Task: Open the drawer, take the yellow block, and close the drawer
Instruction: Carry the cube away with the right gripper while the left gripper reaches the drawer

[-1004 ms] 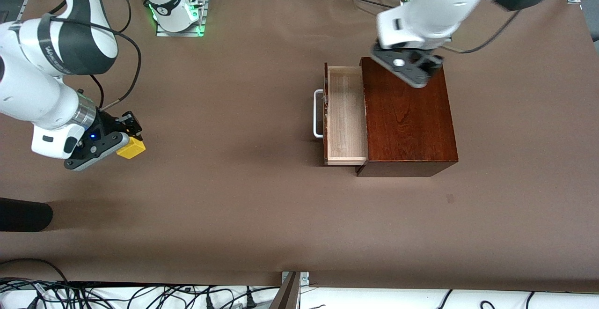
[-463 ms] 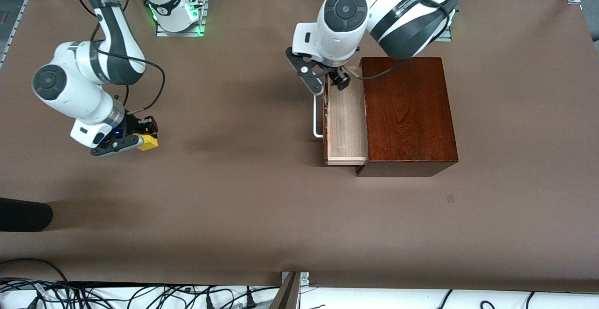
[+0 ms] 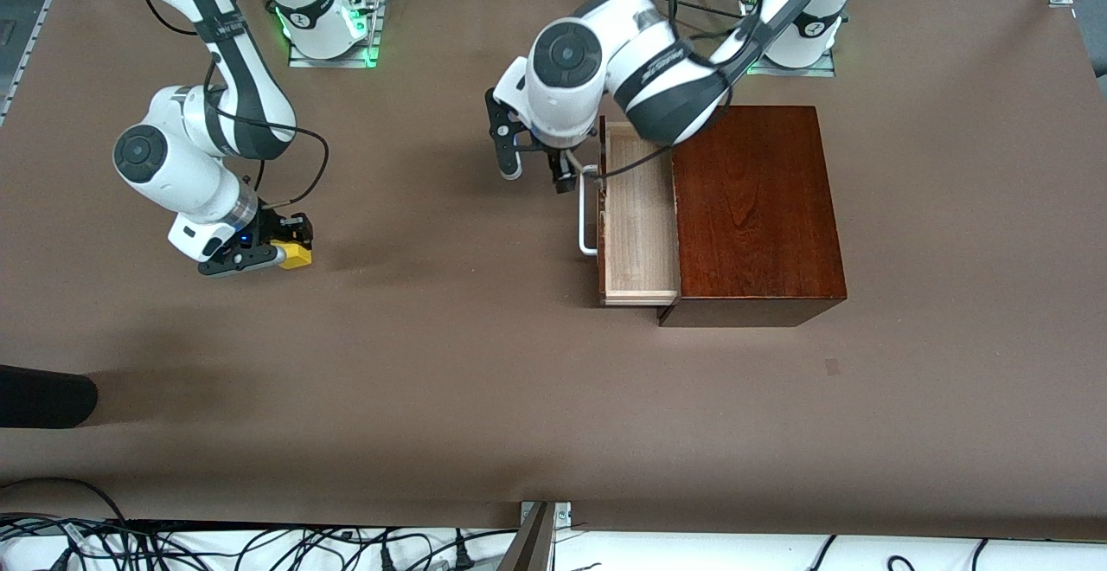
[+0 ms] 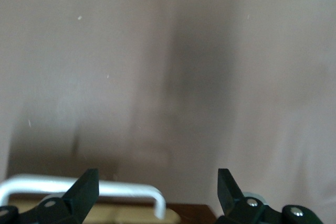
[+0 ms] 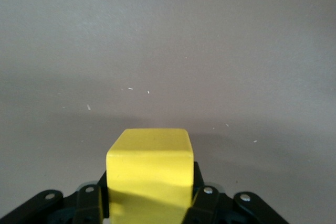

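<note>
The drawer stands pulled out of the dark mahogany box, and its pale-wood tray is bare. My left gripper hangs open in front of the drawer, by the end of the white handle toward the robots' bases. In the left wrist view the left gripper has the bend of the handle showing between its fingers, untouched. My right gripper is shut on the yellow block, low over the table toward the right arm's end. The right wrist view shows the yellow block clamped in the right gripper.
A dark object lies at the table's edge toward the right arm's end, nearer the front camera. Cables run along the near edge. Brown tabletop spreads between the block and the box.
My left gripper came off the box top, crossed the drawer and now sits by the handle. My right gripper sank lower and shifted toward the table's middle with the yellow block.
</note>
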Action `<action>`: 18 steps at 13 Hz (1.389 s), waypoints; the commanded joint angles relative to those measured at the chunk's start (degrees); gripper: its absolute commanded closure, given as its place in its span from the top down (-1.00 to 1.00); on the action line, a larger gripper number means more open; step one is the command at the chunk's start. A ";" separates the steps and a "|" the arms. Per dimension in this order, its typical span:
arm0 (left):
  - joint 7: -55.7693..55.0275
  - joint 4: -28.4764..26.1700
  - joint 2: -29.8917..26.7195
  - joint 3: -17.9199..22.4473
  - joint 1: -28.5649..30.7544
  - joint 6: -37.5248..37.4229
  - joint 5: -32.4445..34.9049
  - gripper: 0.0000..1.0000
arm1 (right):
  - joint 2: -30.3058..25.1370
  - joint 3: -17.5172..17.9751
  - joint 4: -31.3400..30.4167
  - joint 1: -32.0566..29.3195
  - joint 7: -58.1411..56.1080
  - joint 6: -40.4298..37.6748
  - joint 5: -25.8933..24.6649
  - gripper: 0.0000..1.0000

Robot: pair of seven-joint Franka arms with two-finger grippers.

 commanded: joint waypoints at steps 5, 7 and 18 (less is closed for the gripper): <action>11.55 -0.85 3.82 0.39 1.08 0.35 13.67 1.00 | 5.17 0.85 -2.75 -0.35 0.91 8.89 5.26 -1.00; 11.46 -1.56 3.65 0.75 1.87 -1.49 14.29 1.00 | 5.96 1.02 -2.75 -0.35 3.36 8.72 5.54 -1.00; 11.46 -1.12 -0.39 0.75 4.96 -15.29 14.56 1.00 | -7.46 0.50 9.01 -0.44 -0.32 -13.57 5.37 1.00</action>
